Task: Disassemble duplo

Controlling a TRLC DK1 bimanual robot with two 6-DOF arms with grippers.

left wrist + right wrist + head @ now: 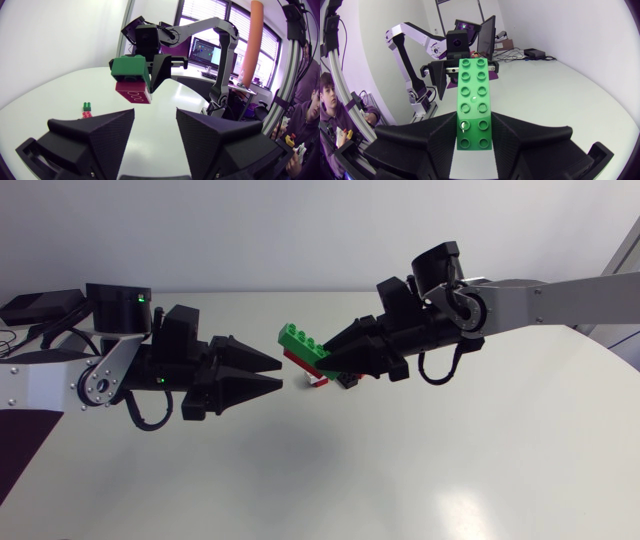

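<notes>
Duplo stack, a long green studded plastic brick (300, 340) with a red plastic brick (134, 93) stuck under it, is hanging above the middle of the white worktop (450, 470). Our right gripper (326, 362) is pinching the green brick's right end from both sides. Our left gripper (278, 371) is hovering at the stack's 9 o'clock, just apart from it, with its fingers spread and holding nothing.

We are judging the step in hand to be pulling the red brick off. To do it well, we should be bringing the left fingers squarely around the red brick alone and closing on its side walls. Then we should be peeling it downward with a slight tilt while the right grip is bracing.

No tray or box is showing. A couple of small loose pieces (320, 380), red among them, are lying on the worktop itself, at the stack's 5 o'clock in the head view.
</notes>
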